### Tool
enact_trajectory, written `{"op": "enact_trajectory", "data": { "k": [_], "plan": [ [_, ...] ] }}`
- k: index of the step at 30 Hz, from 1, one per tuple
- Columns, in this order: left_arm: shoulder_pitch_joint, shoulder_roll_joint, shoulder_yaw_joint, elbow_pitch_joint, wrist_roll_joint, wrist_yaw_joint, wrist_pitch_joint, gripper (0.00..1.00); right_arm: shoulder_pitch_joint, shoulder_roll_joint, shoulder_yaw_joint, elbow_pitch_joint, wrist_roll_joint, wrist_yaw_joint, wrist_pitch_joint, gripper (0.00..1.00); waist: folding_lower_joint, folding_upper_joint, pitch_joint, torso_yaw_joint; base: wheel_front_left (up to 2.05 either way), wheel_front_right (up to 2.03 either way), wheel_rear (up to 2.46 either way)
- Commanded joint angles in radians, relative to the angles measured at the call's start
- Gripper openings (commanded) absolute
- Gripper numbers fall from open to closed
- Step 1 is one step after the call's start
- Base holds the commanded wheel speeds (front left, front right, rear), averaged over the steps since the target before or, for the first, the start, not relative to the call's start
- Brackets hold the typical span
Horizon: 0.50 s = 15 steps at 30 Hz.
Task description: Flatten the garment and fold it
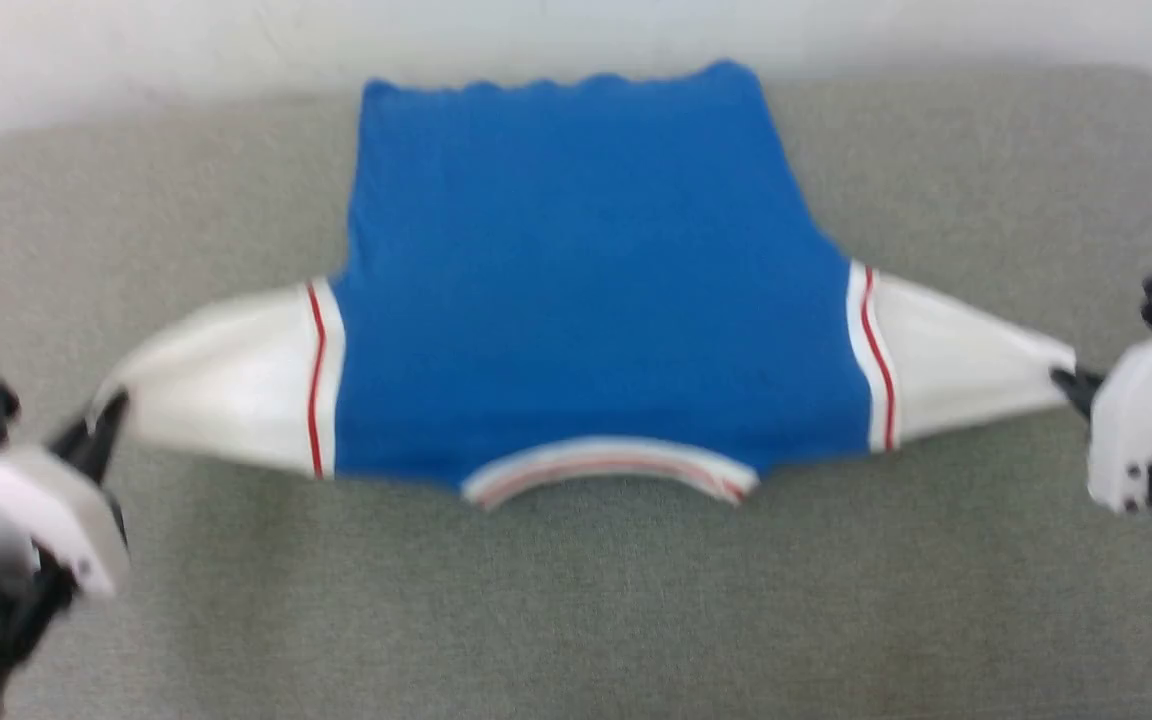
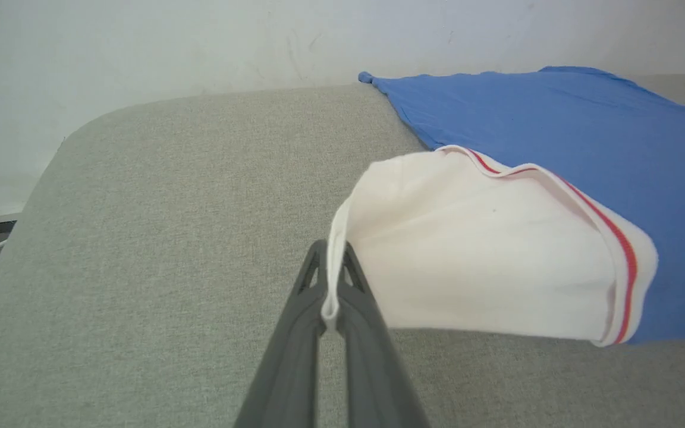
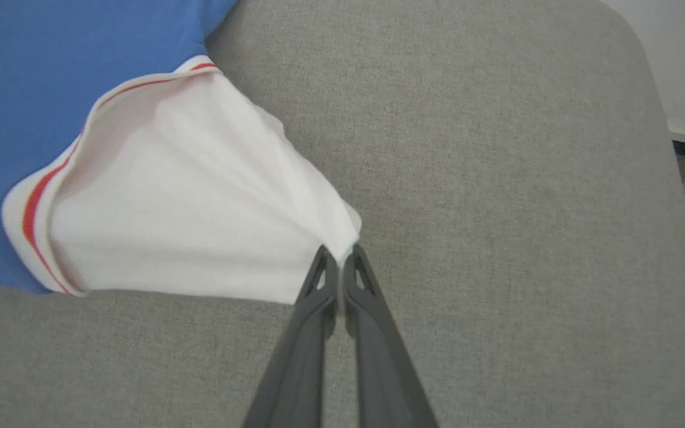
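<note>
**Blue jersey stretched wide by both sleeves**

Royal-blue jersey T-shirt [image 1: 586,290], spread plain side up in the middle of the grey padded table [image 1: 576,620] — collar [image 1: 611,468] nearest the robot, hem [image 1: 556,88] at the far edge by the white wall [image 1: 136,40]. Soft, light knit by the look of it: drapes and puckers rather than holding a shape, so likely to slide easily over the fabric top and to slacken once let go. Drawn taut sideways, with the white left sleeve [image 2: 473,249] and right sleeve [image 3: 188,214] each tapered to a point and seemingly lifted a little off the surface. Left gripper [image 2: 332,261] clamped on the left cuff edge; right gripper [image 3: 338,255] clamped on the tip of the right sleeve. Good holds for flattening — thin hemmed edges, easy to pinch with narrow fingers. For folding, probably better taken at the shoulders and hem corners, through both layers, to avoid sagging or bunching in the body.
</note>
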Motion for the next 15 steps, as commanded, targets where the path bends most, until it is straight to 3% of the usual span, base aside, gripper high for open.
{"op": "enact_trajectory", "data": {
  "k": [1, 8, 15],
  "plan": [
    [0.045, 0.024, 0.01, -0.015, -0.017, 0.021, 0.01, 0.0, 0.034, -0.023, -0.016, -0.014, 0.009, -0.003, 0.016, 0.0, 0.0004, -0.0001, -0.074, 0.01, 0.0, 0.0, 0.0],
    [0.336, 0.059, 0.051, -0.272, -0.167, 0.106, 0.112, 0.0, 0.258, -0.05, -0.125, -0.172, 0.057, -0.003, 0.149, 0.0, 0.0004, -0.0001, -0.12, 0.023, 0.0, 0.0, 0.0],
    [0.56, 0.086, 0.053, -0.543, -0.281, 0.209, 0.231, 0.0, 0.482, -0.013, -0.247, -0.328, 0.049, -0.003, 0.284, 0.0, 0.0004, -0.0001, -0.121, 0.046, 0.0, 0.0, 0.0]
  ]
}}
